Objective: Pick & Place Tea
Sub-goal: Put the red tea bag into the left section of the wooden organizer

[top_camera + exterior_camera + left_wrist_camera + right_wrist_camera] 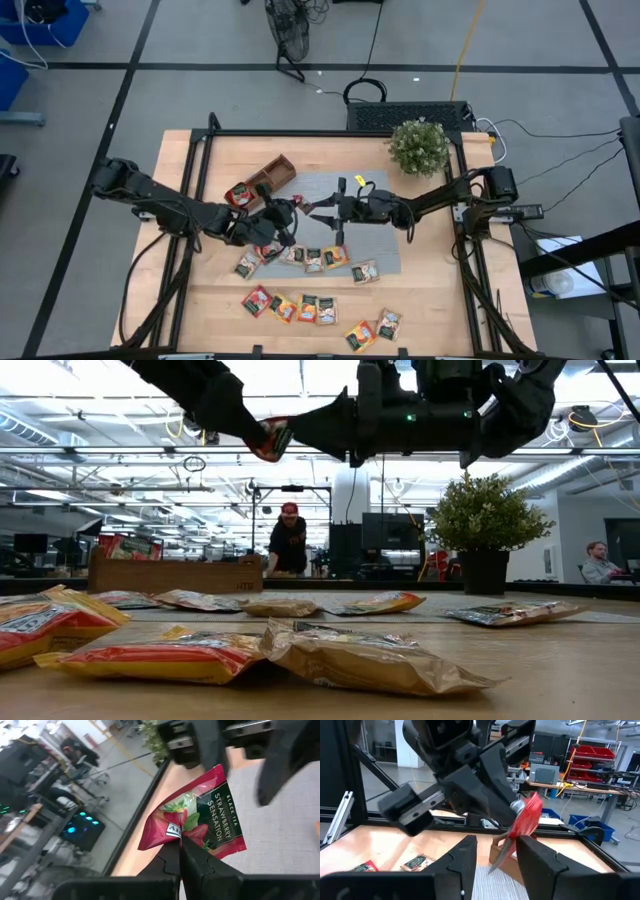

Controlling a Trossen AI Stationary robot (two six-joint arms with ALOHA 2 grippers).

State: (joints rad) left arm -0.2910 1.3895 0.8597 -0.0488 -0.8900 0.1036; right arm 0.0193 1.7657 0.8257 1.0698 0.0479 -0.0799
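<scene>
Both arms reach inward and meet mid-table, raised; the left hand (180, 851) is pinched closed, the right hand (495, 851) faces it with its fingers parted

Over the grey mat (378, 243) both arms meet mid-bench, the left tool (293, 213) facing the right tool (322, 212). Sachets (310, 258) lie strewn below; a tray (272, 176) and plant (419, 146) sit behind.

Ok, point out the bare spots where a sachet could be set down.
Free: the mat beyond the right hand, toward the plant; bare wood between the two sachet rows; the table along its left edge. Crowded: the sachet row along the mat's near edge, and mid-mat, where the left hand holds a red sachet.
</scene>
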